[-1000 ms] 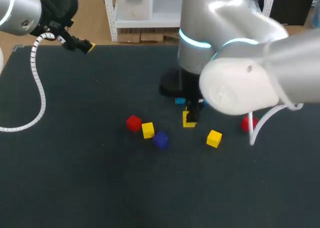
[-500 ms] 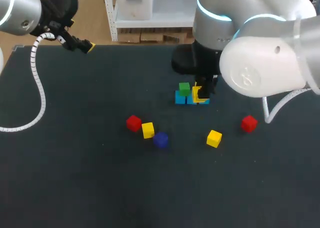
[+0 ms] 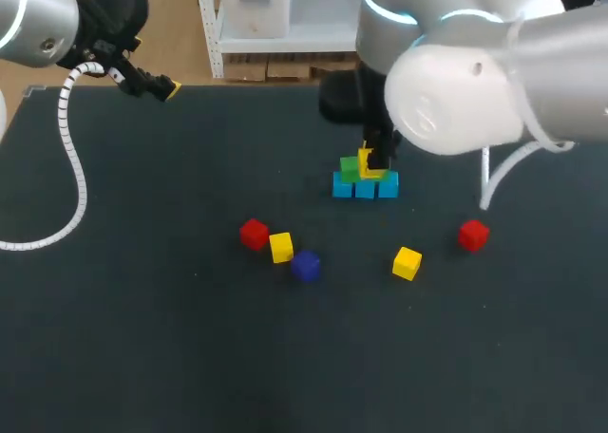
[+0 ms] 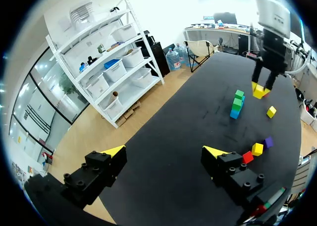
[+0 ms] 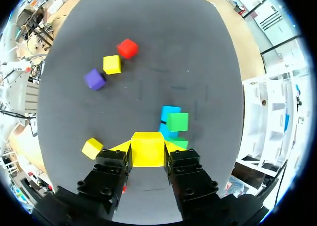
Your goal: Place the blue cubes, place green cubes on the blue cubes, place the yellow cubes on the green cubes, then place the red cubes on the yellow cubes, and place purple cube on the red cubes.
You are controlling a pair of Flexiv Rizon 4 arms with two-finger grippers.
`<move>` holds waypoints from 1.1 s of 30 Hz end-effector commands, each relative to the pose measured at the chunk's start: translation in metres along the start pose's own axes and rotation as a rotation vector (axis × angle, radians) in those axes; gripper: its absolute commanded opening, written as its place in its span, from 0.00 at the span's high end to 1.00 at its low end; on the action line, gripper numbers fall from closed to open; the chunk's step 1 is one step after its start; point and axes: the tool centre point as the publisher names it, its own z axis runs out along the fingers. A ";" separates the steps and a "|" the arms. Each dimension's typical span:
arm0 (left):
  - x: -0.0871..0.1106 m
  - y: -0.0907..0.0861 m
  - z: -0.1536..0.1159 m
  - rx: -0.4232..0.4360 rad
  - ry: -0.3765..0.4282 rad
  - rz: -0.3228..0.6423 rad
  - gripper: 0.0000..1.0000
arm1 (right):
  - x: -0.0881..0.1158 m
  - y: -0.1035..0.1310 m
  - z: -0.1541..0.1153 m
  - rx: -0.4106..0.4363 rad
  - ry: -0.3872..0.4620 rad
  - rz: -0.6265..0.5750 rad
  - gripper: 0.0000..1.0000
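Just above the green cubes (image 5: pixel 177 122), the right hand (image 5: pixel 147 151) grips a yellow cube (image 5: pixel 147 147).

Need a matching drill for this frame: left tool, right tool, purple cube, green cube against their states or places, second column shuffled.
Column 1:
1. left tool
2. right tool
3. purple cube
4. green cube

Column 2:
A. resting on the blue cubes
B. shut on a yellow cube
C. open, holding nothing
D. on the table, beside a loose yellow cube

Pairs: 1-C; 2-B; 3-D; 4-A
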 end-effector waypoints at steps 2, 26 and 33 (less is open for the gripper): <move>0.001 0.001 0.000 0.004 -0.005 0.003 0.00 | -0.006 -0.027 0.012 -0.063 0.018 0.003 1.00; 0.001 0.001 0.000 0.004 -0.005 0.003 0.00 | 0.004 -0.046 0.034 -0.078 0.065 0.053 1.00; 0.001 0.001 0.000 0.004 -0.005 0.003 0.00 | 0.006 -0.050 0.038 -0.091 0.058 0.078 1.00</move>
